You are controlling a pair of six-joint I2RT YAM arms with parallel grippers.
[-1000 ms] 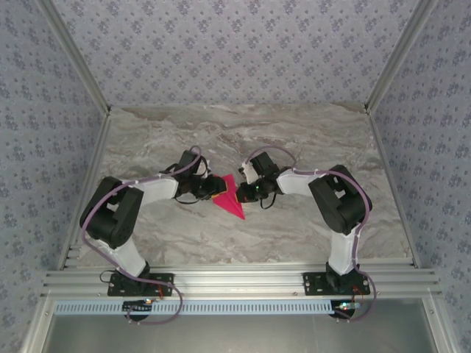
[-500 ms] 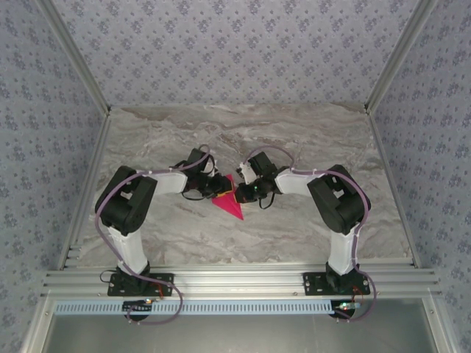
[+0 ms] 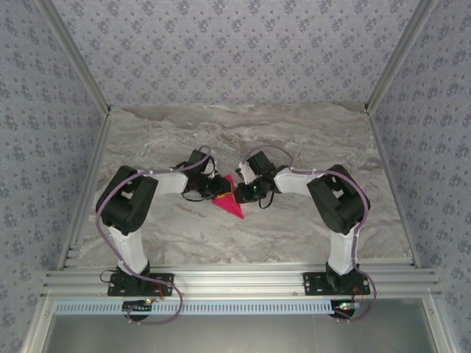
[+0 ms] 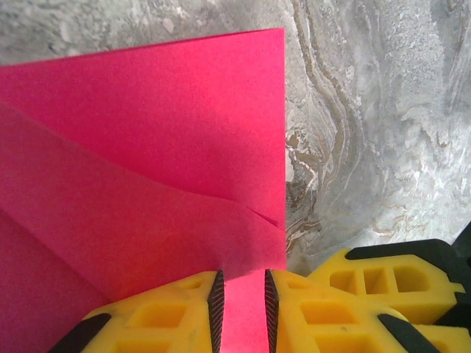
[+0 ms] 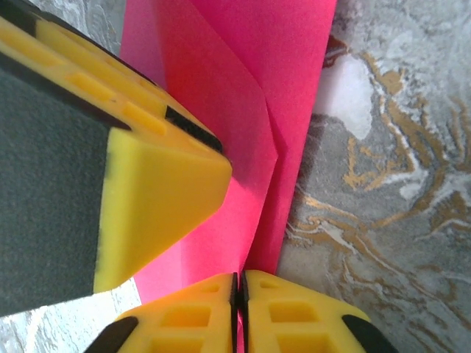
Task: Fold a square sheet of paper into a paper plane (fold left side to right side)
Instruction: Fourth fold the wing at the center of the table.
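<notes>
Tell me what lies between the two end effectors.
The folded pink paper lies between the left end effector and the right end effector in the top view; the right one pinches its edge in the right wrist view.

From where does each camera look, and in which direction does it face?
Top external: above and behind the bases, facing down on the table; both arms, left hand and right hand at the pink paper.
Left wrist: on the left arm, facing down at the paper; its own fingers, slightly apart.
Right wrist: on the right arm, facing down; its own fingers pinch the paper's fold.
Shared: all see the paper on the table.
</notes>
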